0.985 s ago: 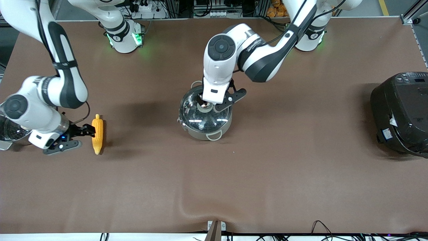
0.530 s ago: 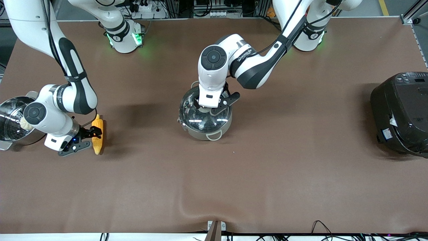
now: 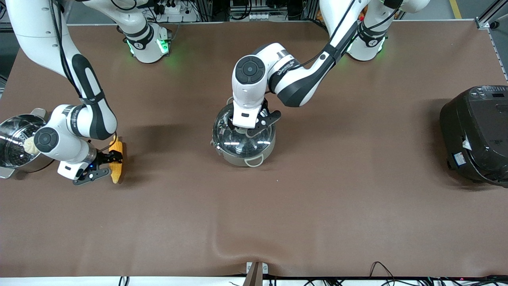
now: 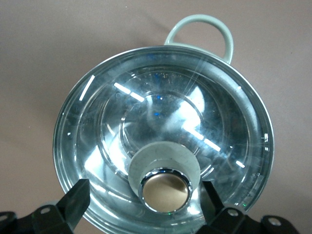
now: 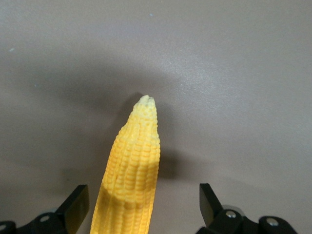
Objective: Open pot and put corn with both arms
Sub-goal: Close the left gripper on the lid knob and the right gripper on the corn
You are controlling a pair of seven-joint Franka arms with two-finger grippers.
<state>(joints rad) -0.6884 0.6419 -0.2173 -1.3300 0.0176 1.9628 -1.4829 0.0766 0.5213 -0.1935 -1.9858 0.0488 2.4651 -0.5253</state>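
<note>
The left end effector (image 3: 249, 128) hangs over the pot (image 3: 243, 137) in the front view, its fingers spread to either side of the lid's knob. The pot stands mid-tabletop (image 3: 317, 198), lid on. The right end effector (image 3: 106, 166) is down at the corn (image 3: 116, 163), which lies on the tabletop toward the right arm's end, just beside a steamer (image 3: 15, 145) holding a bun (image 3: 27, 146). A black cooker (image 3: 476, 133) sits at the left arm's end.

In the left wrist view, the left end effector (image 4: 146, 200) has its fingers (image 4: 78, 197) apart, flanking the knob (image 4: 165, 187) without touching it; the glass lid (image 4: 163, 139) covers the pot, one loop handle (image 4: 202, 31) showing past the rim.

In the right wrist view, the right end effector (image 5: 144, 204) is spread wide, and the corn (image 5: 130, 170) lies between its fingers (image 5: 78, 202), closer to one, with a gap to the other. The cob's tip points away from the wrist.
</note>
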